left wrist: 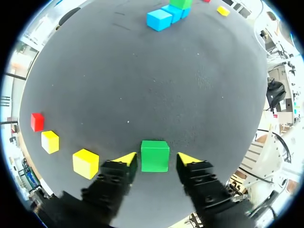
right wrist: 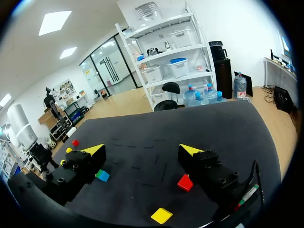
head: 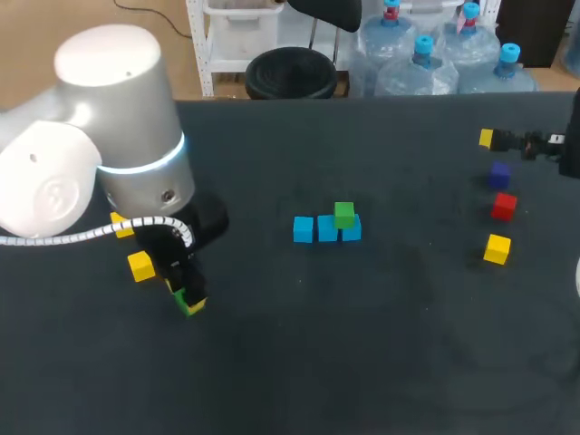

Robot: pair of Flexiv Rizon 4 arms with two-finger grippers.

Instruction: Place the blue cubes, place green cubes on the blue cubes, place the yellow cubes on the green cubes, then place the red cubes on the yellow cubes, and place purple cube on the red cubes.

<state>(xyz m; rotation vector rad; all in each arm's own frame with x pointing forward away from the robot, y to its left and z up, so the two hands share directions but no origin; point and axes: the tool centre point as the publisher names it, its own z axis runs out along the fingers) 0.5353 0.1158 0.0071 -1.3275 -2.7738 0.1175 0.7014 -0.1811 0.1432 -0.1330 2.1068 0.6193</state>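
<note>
Left wrist view: my left tool [left wrist: 157, 159] is closing low over the counter [left wrist: 142, 85], its fingers either side of a green cube [left wrist: 155, 156], with a gap showing at one side. Well ahead, a second green cube [left wrist: 180, 3] sits on the row of blue cubes [left wrist: 159, 20]. My right tool [right wrist: 142, 149] is spread wide and holds nothing, with a red cube [right wrist: 185, 183] just beside one finger.

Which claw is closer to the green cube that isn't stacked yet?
Left. The green cube sits between the open fingers of the left claw; the right claw is far off on the opposite side.
</note>
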